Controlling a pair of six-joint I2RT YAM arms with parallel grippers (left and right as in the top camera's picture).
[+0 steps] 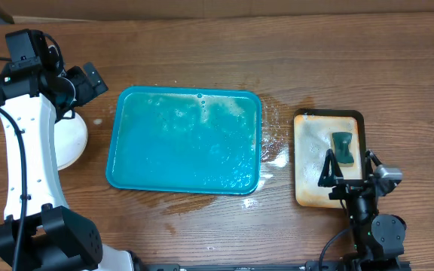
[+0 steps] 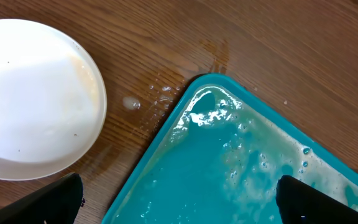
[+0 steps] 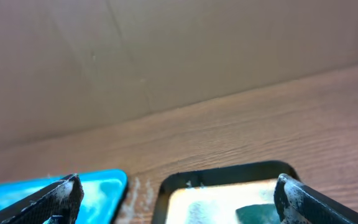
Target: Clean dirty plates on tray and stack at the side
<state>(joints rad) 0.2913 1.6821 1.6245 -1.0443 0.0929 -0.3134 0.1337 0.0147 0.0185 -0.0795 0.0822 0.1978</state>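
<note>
Wet brown wooden surface (image 1: 202,53), and the big teal plastic tray (image 1: 185,143) holds only suds. The round white plate (image 2: 30,99) sits just off its left edge, which I'd guess is the stacking spot. Both the left tool (image 2: 179,186) and right tool (image 3: 178,183) hang wide open and empty, the right one by the dark green sponge (image 1: 343,145).

Teal tray (image 1: 184,141) on counter (image 1: 202,60), wet, foamy film. Left of teal tray: white plate (image 1: 74,141), partly under left arm (image 1: 29,150). Right of teal tray: puddle (image 1: 274,148) touching rim, then tan tray (image 1: 307,162), dark sponge (image 1: 343,146), right hand (image 1: 348,168).
</note>
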